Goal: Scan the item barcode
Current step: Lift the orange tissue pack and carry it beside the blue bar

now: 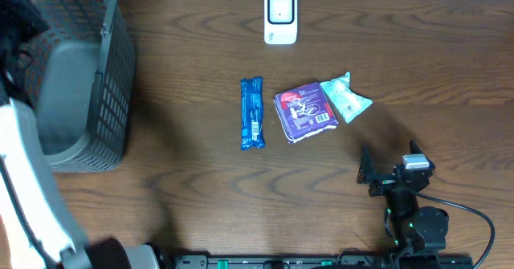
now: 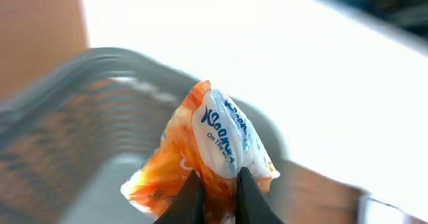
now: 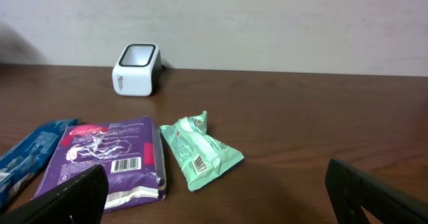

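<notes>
My left gripper [image 2: 217, 182] is shut on an orange and white tissue packet [image 2: 214, 127], pinching its lower edge above the grey basket [image 2: 60, 124]. In the overhead view that gripper [image 1: 20, 20] is a dark blur over the basket's far left, and the packet does not show there. The white barcode scanner [image 1: 280, 17] stands at the table's far middle, also in the right wrist view [image 3: 137, 69]. My right gripper [image 1: 389, 160] rests open near the front right, nothing between its fingers [image 3: 73, 194].
A blue bar [image 1: 252, 112], a purple packet [image 1: 304, 112] with its barcode facing up [image 3: 110, 158] and a green packet [image 1: 345, 98] lie mid-table, just beyond my right gripper. The plastic basket [image 1: 108, 76] fills the left end of the table.
</notes>
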Motion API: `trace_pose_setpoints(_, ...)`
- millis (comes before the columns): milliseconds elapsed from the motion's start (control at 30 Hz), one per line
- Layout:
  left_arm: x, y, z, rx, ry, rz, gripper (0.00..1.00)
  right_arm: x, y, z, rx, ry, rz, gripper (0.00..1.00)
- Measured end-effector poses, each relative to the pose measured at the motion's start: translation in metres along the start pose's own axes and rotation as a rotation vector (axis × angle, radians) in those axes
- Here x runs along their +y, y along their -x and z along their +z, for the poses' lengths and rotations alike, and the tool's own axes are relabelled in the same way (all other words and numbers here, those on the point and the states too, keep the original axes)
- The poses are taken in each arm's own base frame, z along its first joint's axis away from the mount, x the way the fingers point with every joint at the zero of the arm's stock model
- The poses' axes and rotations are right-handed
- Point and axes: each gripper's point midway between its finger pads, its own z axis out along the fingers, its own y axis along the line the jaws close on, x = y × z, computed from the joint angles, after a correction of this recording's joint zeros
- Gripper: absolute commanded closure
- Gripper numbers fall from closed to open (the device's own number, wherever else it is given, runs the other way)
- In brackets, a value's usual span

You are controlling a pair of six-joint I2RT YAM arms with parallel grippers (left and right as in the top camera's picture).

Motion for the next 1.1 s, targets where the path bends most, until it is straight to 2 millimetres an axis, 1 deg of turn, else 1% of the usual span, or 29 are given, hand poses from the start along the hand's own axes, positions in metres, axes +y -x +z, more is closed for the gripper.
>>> trace_pose_setpoints(33,-0.017,0.001,-0.01,-0.001,-0.05,-0.013,0.93,0.0,0.0,0.0,0.0,0.0,0.0,0.01)
trace_pose_setpoints(100,-0.055,-0.004,-0.027,0.018,-0.155,-0.033,0.93,0.0,0.0,0.0,0.0,0.0,0.0,0.01)
trace_pose_setpoints(167,-0.088,-0.017,-0.04,0.065,-0.242,-0.04,0.93,0.0,0.0,0.0,0.0,0.0,0.0,0.01)
trace_pose_setpoints(200,-0.107,-0.027,-0.045,0.098,-0.287,-0.037,0.93,0.0,0.0,0.0,0.0,0.0,0.0,0.01)
trace_pose_setpoints(267,-0.135,-0.047,-0.051,0.169,-0.357,-0.034,0.92,0.0,0.0,0.0,0.0,0.0,0.0,0.01)
trace_pose_setpoints(300,-0.147,-0.06,-0.053,0.217,-0.381,-0.032,0.93,0.0,0.0,0.0,0.0,0.0,0.0,0.01)
trace_pose_setpoints(333,-0.16,-0.081,-0.054,0.295,-0.401,-0.03,0.93,0.0,0.0,0.0,0.0,0.0,0.0,0.01)
trace_pose_setpoints(400,-0.175,-0.112,-0.054,0.408,-0.413,-0.021,0.93,0.0,0.0,0.0,-0.001,0.0,0.0,0.01)
trace_pose_setpoints(433,-0.183,-0.133,-0.052,0.481,-0.411,-0.013,0.93,0.0,0.0,0.0,0.0,0.0,0.0,0.01)
trace_pose_setpoints(467,-0.188,-0.148,-0.049,0.532,-0.405,-0.005,0.93,0.0,0.0,0.0,0.0,0.0,0.0,0.01)
trace_pose_setpoints(500,-0.195,-0.169,-0.045,0.601,-0.395,0.009,0.93,0.0,0.0,0.0,0.0,0.0,0.0,0.01)
trace_pose_setpoints(633,-0.211,-0.241,-0.024,0.81,-0.34,0.073,0.93,0.0,0.0,0.0,0.0,0.0,0.0,0.01)
trace_pose_setpoints(767,-0.223,-0.302,-0.004,0.957,-0.301,0.13,0.93,0.0,0.0,0.0,0.0,0.0,0.0,0.01)
trace_pose_setpoints(900,-0.23,-0.353,0.008,1.074,-0.253,0.157,0.93,0.0,0.0,0.0,0.0,0.0,0.0,0.01)
trace_pose_setpoints(967,-0.231,-0.371,0.01,1.112,-0.236,0.165,0.92,0.0,0.0,0.0,0.0,0.0,0.0,0.01)
trace_pose_setpoints(1000,-0.232,-0.379,0.011,1.13,-0.229,0.17,0.85,0.0,0.0,0.0,0.0,0.0,0.0,0.01)
trace_pose_setpoints(1033,-0.232,-0.385,0.012,1.144,-0.224,0.174,0.68,0.0,0.0,0.0,0.0,0.0,0.0,0.01)
trace_pose_setpoints(1067,-0.233,-0.39,0.012,1.155,-0.221,0.181,0.47,0.0,0.0,0.0,0.0,0.0,0.0,0.01)
trace_pose_setpoints(1100,-0.233,-0.397,0.012,1.167,-0.216,0.187,0.32,0.0,0.0,0.0,0.0,0.0,0.0,0.01)
